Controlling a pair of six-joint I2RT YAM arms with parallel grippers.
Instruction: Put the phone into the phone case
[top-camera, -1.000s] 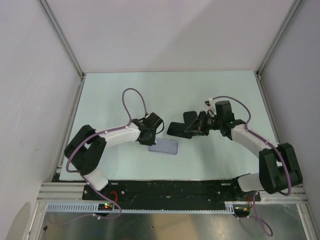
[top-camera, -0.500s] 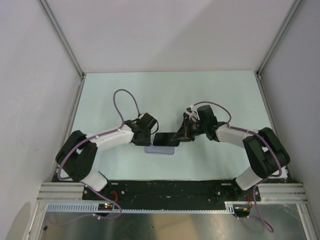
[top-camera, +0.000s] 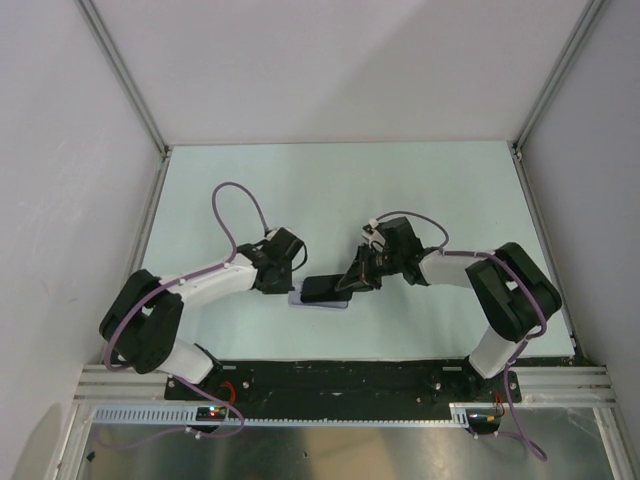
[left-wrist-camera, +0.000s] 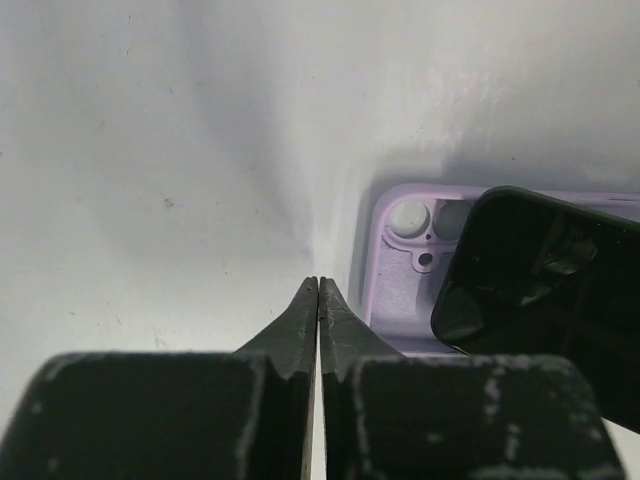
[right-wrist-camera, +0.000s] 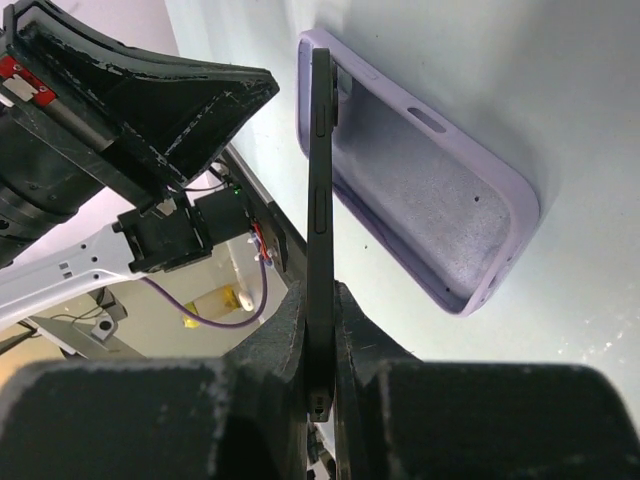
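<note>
**A:** What has moved in the last second?

**B:** The right gripper (top-camera: 352, 282) has carried the phone (top-camera: 325, 288) down and to the left. It was up beside the phone case (top-camera: 299, 299), and now it hangs over it. The left gripper (top-camera: 290, 284) has also moved a little to the left, beside the case's left end.

**A:** What else is around?

**B:** There is the pale green table (top-camera: 400, 190) and white walls (top-camera: 330, 70) on three sides. A purple cable (top-camera: 232, 200) loops above the left gripper. A metal rail (top-camera: 110, 382) runs along the near edge.

**A:** Is anything in the way?

**B:** Only the left gripper. Its fingers are pressed together with nothing between them. The tips point down at the table, just beside the case's camera-hole end. In the left wrist view, a corner of the phone covers part of that cutout.

**A:** And the right gripper?

**B:** It is clamped on the phone's near end, one finger on each face. In its wrist view the phone runs edge-on straight out from the jaws. The case lies open side up on the table, to the right of the phone and below it. The phone's far end reaches the case's far rim, but I cannot tell whether they touch.
</note>
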